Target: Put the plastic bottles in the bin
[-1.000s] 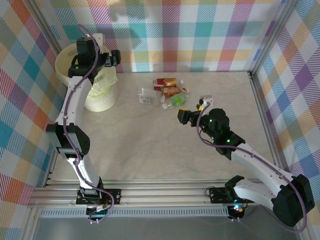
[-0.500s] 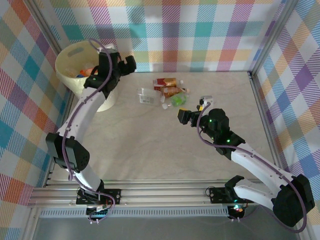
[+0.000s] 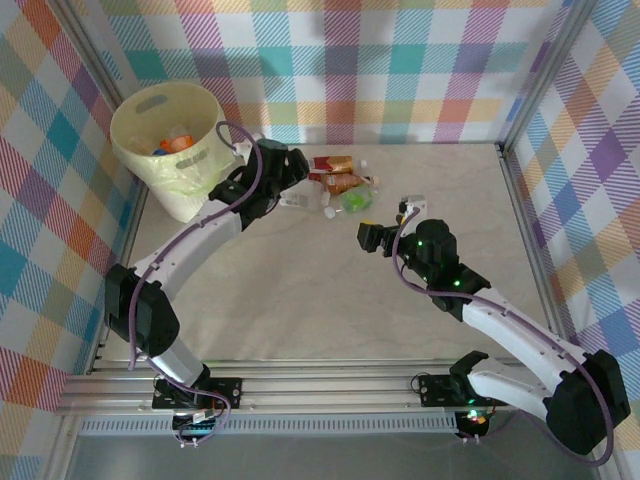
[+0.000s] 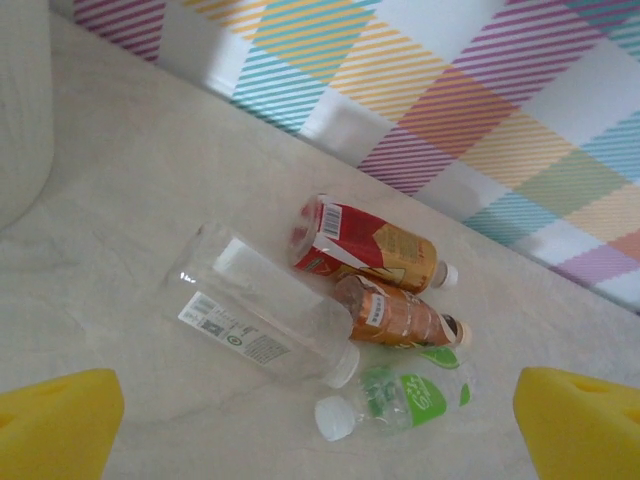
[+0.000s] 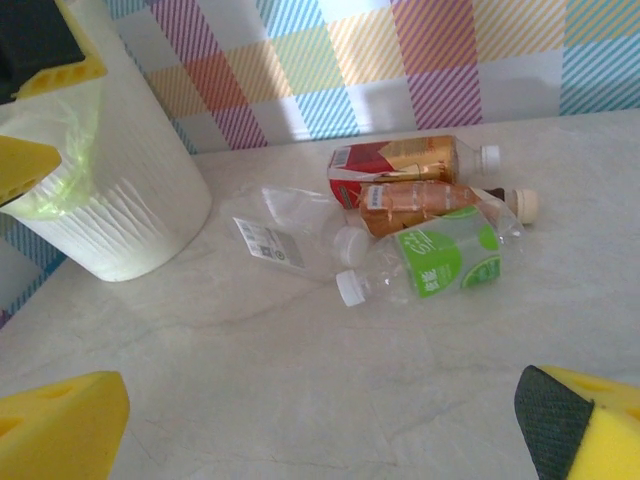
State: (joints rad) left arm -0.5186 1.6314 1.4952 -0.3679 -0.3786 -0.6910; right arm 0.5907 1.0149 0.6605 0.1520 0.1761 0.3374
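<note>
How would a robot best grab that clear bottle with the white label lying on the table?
Probably from above, pinching the clear bottle across its body near the base end. It lies on its side, and that end has bare table on both sides for the fingers, while the capped end lies right by the orange bottle and the green-label bottle.

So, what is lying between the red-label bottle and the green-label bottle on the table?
The brown bottle with the orange label lies between the red-label bottle and the green-label bottle. The left wrist view shows this plainly.
</note>
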